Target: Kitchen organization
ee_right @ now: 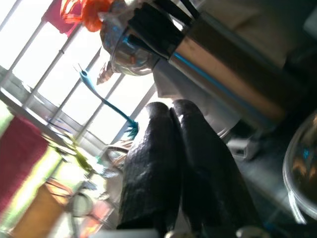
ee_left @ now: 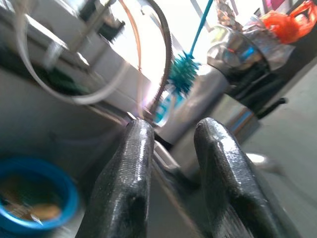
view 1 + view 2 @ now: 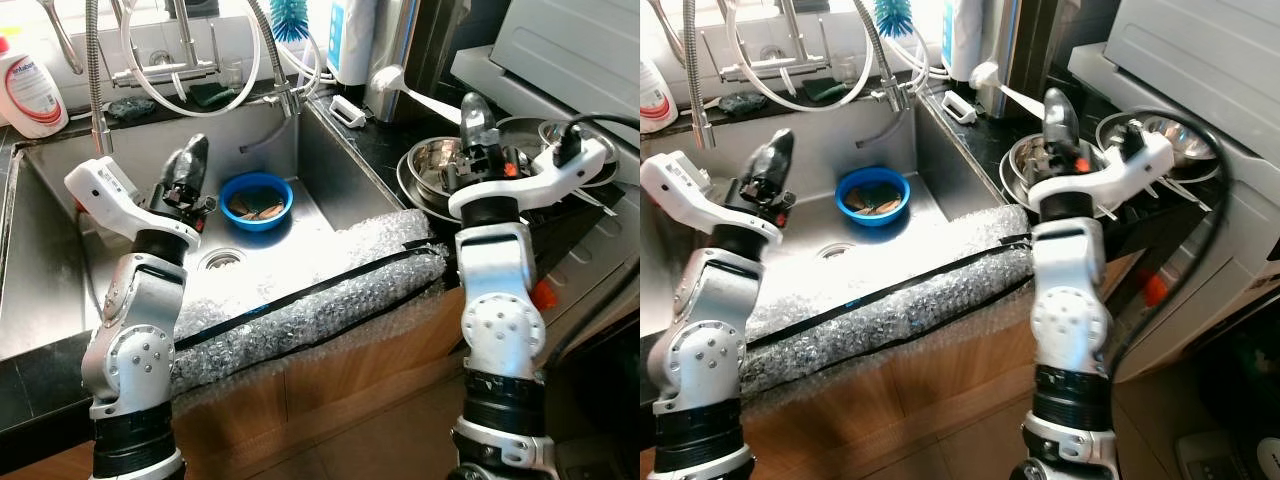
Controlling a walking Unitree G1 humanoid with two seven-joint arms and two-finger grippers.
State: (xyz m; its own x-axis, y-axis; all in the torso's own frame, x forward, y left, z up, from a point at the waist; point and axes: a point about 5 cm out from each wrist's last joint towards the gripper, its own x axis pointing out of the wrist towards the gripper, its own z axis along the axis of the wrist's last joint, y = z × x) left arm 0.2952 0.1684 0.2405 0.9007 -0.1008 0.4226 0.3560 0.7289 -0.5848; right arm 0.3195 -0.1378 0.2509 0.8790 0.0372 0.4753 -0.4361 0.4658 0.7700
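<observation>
Left gripper (image 3: 192,152) raised over sink (image 3: 60,270), fingers (image 2: 124,183) slightly parted, empty. Blue bowl (image 3: 256,198) in sink basin, just right of it. Right gripper (image 3: 474,112) over steel bowls (image 3: 425,165) right of sink; fingers (image 1: 198,163) closed on the handle of a large spoon.

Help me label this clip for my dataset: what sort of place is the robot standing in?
A home kitchen, most likely, at the sink. The signs: a stainless steel sink holding a blue bowl, faucets with flexible hoses behind it, and stacked metal bowls on the dark counter beside it.
</observation>
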